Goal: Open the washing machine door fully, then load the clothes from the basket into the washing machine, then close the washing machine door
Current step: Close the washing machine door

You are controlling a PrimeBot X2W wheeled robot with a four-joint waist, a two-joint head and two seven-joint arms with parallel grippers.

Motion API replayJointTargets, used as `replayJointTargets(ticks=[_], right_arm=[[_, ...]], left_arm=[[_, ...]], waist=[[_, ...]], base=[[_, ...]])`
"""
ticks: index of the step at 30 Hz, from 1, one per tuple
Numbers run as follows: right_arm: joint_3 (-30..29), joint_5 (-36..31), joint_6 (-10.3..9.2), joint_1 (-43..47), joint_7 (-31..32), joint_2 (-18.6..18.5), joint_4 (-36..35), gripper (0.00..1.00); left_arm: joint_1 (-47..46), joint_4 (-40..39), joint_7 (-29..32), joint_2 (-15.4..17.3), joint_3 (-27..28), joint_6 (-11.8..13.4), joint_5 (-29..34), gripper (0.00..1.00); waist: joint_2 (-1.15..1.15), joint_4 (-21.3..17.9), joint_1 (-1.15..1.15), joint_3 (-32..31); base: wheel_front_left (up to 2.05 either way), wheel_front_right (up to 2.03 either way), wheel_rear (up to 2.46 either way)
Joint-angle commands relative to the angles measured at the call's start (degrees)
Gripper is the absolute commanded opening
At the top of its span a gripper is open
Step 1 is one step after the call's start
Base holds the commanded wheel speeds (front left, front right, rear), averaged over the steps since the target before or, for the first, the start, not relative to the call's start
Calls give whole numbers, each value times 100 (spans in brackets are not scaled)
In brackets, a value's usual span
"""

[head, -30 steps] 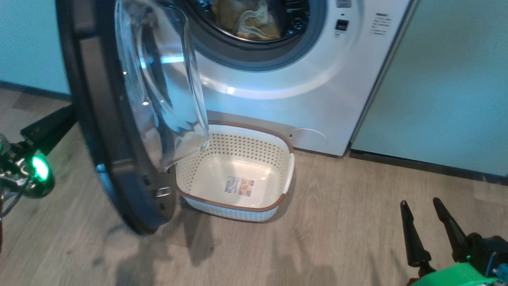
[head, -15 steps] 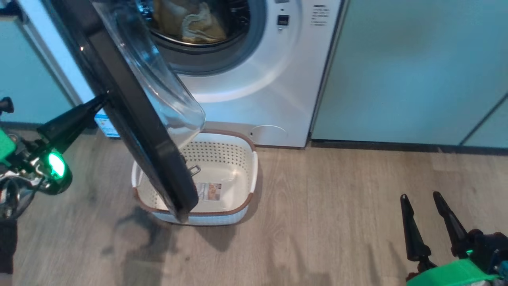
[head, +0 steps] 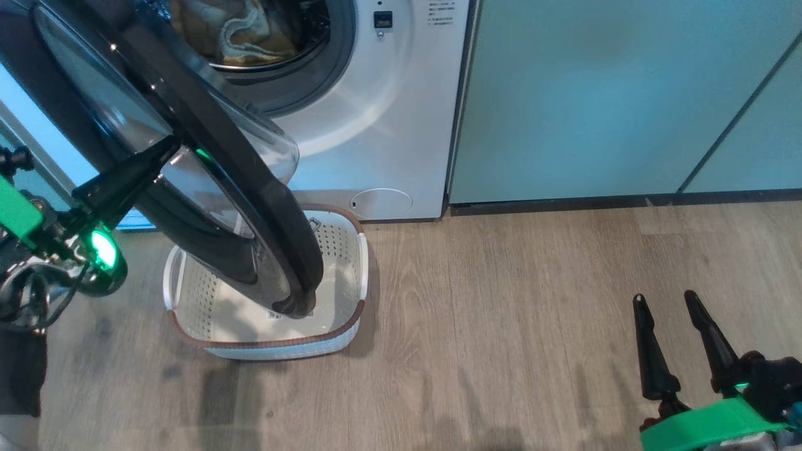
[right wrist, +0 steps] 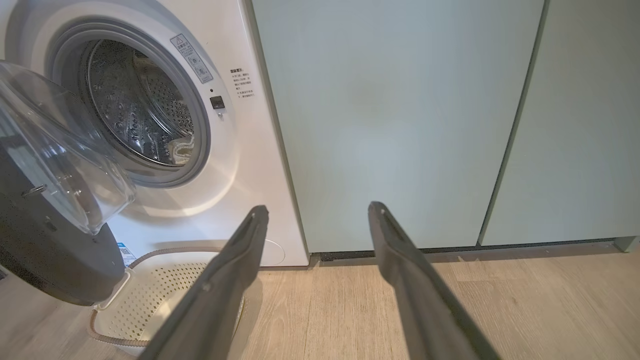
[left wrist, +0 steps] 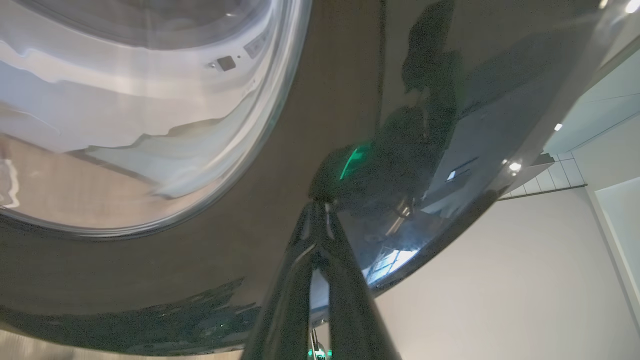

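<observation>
The washing machine (head: 388,113) stands at the upper left with the pale yellow clothes (head: 238,31) lying in its steel drum. The glossy black washing machine door (head: 250,188) hangs half swung, its lower edge over the empty basket (head: 276,347) on the floor. My left gripper (head: 170,147) is shut, and its tips touch the door's outer face (left wrist: 300,125) beside the glass bowl. My right gripper (head: 664,297) is open and empty, low at the right, well away from the machine. The right wrist view looks past my right gripper (right wrist: 317,207) to the drum, the clothes (right wrist: 180,145), the door (right wrist: 50,260) and the basket (right wrist: 165,285).
Pale teal cabinets (head: 595,94) run along the wall to the right of the machine. Wood-look floor (head: 501,313) stretches between the basket and my right gripper.
The head camera has turned, shifting the scene left. The door has swung towards the machine, now showing its outer face, with my left gripper's tips against it. The right gripper has moved right, away from the basket.
</observation>
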Motion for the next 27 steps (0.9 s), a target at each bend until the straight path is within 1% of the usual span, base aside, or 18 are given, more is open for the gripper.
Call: replayJointTargets(ticks=[1, 11, 17, 22, 27], right_arm=[[136, 26, -16, -256, -73, -89, -163, 100], [172, 41, -16, -288, -107, -89, -78, 100], [161, 44, -16, -263, -122, -88, -63, 100], [133, 44, -16, -225, -131, -88, -57, 100], [97, 42, -16, -182, -139, -88, -55, 100]], left_arm=[[-342, -140, -30, 206, 216, -64, 43, 0], [-457, 116, -57, 44, 189, -173, 85, 0], [-371, 123, -79, -24, 313, -218, 25, 0], [-172, 27, -232, -116, 511, -258, 47, 0], [136, -65, -516, -218, 689, -282, 279, 0]], waist=[[0, -27, 0, 0], [0, -121, 0, -37], [0, -102, 0, -52], [0, -56, 0, -93], [0, 5, 0, -154]], base=[[0, 0, 0], [0, 0, 0], [0, 0, 0], [0, 0, 0], [0, 0, 0]])
